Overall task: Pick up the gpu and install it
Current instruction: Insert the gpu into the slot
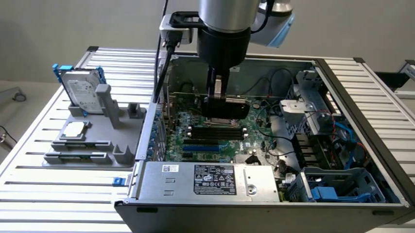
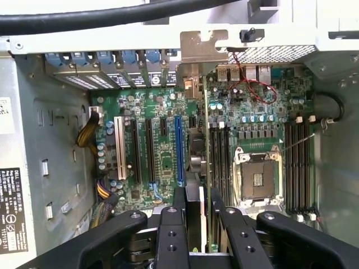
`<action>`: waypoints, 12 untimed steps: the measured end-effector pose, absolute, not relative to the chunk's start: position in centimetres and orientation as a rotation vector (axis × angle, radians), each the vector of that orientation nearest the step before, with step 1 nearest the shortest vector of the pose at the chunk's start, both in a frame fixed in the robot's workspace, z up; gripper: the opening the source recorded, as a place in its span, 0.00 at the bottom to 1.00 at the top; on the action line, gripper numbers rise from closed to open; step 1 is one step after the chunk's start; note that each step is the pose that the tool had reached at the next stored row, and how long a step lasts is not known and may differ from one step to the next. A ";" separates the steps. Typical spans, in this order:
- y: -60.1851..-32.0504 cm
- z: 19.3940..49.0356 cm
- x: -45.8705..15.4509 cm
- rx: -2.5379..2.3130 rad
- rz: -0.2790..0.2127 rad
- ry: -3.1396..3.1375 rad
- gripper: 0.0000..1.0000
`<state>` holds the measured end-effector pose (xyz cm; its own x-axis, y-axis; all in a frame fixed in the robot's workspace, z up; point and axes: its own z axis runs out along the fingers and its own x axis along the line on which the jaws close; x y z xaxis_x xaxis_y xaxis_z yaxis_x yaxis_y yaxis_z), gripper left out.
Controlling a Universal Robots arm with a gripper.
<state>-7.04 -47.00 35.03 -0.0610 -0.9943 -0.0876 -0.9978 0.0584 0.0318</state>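
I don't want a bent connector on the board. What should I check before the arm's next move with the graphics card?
1. Grip on the graphics card: ok. The gripper is shut on it.
2. Card on edge to the board: ok. The wrist view looks straight down its thin edge.
3. Long blue slot free: ok. Nothing sits in it.
4. Card lined up over that slot: cannot tell. It appears beside the slot, toward the processor socket.
5. Metal bracket toward the rear slot covers: ok.
6. Wires clear of the slot: ok. The yellow wires lie off to the side.
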 end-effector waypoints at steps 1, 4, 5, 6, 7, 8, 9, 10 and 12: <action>-47.0 34.9 -7.1 -2.122 0.124 2.253 0.28; -47.0 34.4 -7.4 -2.123 0.114 2.254 0.28; -47.0 34.3 -7.5 -2.124 0.111 2.255 0.28; -47.0 34.1 -7.6 -2.125 0.108 2.256 0.28; -47.0 34.0 -7.7 -2.126 0.106 2.257 0.28; -47.0 33.8 -7.7 -2.128 0.103 2.258 0.28; -47.0 33.6 -7.8 -2.128 0.100 2.259 0.28; -46.9 33.5 -7.8 -2.129 0.098 2.260 0.28; -46.9 33.2 -7.9 -2.131 0.093 2.262 0.28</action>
